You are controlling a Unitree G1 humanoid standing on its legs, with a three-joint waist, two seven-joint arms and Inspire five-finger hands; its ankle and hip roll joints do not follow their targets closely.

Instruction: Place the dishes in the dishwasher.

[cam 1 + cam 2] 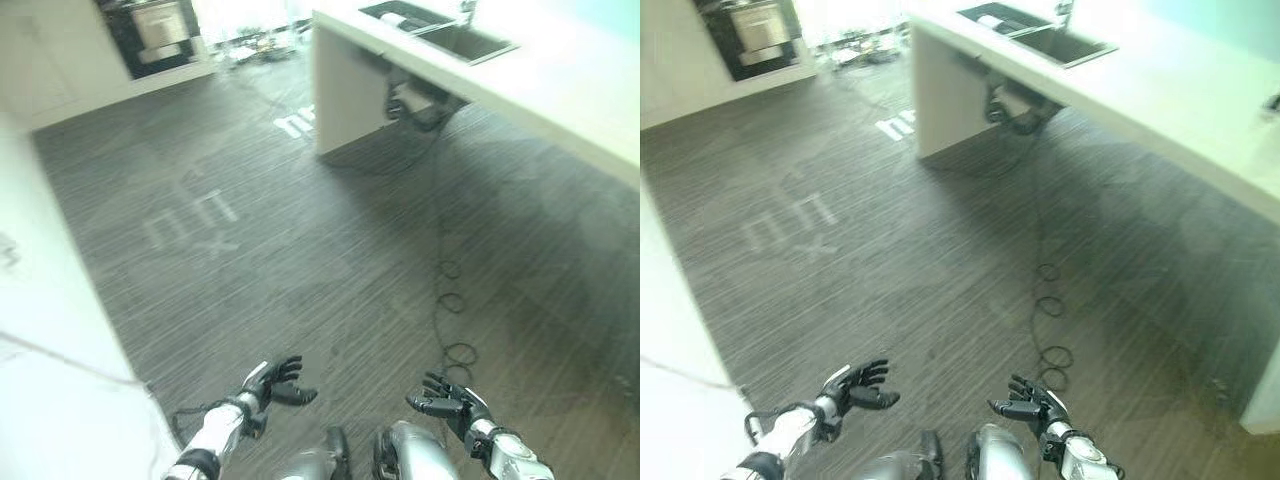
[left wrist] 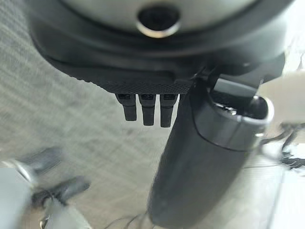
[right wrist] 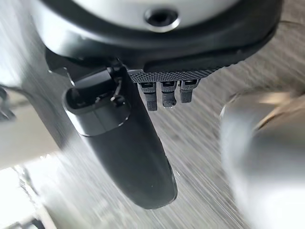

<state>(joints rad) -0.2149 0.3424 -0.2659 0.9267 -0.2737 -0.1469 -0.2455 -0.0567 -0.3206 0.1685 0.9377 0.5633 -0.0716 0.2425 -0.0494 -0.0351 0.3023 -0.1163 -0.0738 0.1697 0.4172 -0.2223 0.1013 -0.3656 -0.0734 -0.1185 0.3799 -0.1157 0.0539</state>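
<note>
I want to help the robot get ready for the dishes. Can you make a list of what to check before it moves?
1. Left hand free: ok, fingers relaxed, holding nothing.
2. Right hand free: ok, fingers relaxed, holding nothing.
3. Sink in the white counter within reach: not ok, it lies far ahead.
4. Dishes found: cannot tell; something pale lies in the sink.
5. Dishwasher found: cannot tell.
6. Grey floor ahead walkable: ok.

Dark wood-grain floor (image 1: 300, 250); white counter (image 1: 560, 90) with sink (image 1: 440, 30) (far right); oven (image 1: 150, 30) beyond.
</note>
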